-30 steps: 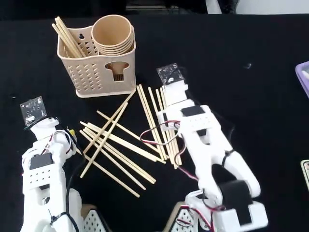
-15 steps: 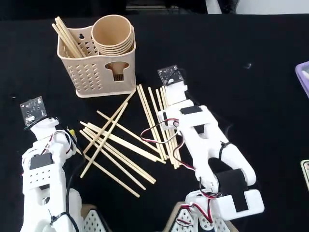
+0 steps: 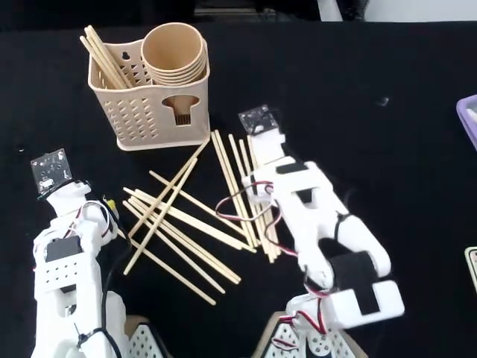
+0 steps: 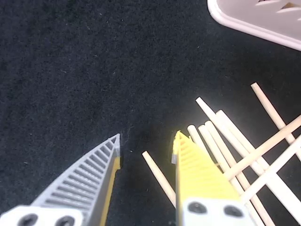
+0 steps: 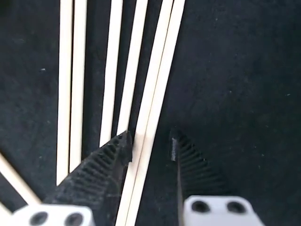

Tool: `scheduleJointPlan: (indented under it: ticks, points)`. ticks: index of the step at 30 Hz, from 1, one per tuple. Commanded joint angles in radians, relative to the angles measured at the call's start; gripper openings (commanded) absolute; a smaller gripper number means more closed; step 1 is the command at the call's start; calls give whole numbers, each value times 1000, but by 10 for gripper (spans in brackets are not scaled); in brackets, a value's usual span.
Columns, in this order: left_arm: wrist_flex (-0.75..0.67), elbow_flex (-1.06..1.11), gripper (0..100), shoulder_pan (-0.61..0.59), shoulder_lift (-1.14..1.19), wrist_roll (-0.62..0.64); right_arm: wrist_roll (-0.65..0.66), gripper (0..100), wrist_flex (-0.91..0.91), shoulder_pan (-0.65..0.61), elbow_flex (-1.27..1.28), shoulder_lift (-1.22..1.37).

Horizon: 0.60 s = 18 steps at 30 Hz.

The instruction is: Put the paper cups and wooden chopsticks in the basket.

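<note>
The stack of tan paper cups (image 3: 173, 51) is sitting in the beige perforated plastic basket (image 3: 149, 112) with a few pale wooden chopsticks (image 3: 104, 60). Many loose chopsticks (image 3: 179, 224) are lying on the black table (image 3: 387, 164). The right gripper (image 5: 150, 137) is straddling two sticks, partly open and gripping nothing. The left gripper (image 4: 147, 136) is hanging open, empty.

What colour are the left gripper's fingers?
The left gripper has one yellow finger and one grey; clearest in the left wrist view.
</note>
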Motion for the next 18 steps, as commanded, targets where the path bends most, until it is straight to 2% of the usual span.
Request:
scheduleJointPlan:
  ticks: [1, 9, 13, 18]
  points:
    - [-8, -10, 187, -7, -17, -2, 9, 142, 64, -15, -107, 47]
    - [-8, -8, 187, -7, -17, -2, 11, 132, 135, -11, -183, 119]
    - [-8, -8, 187, -7, -17, -2, 17, 5, 135, -11, -182, 119]
    - [-8, -8, 187, -7, -17, -2, 11, 11, 135, -8, -180, 117]
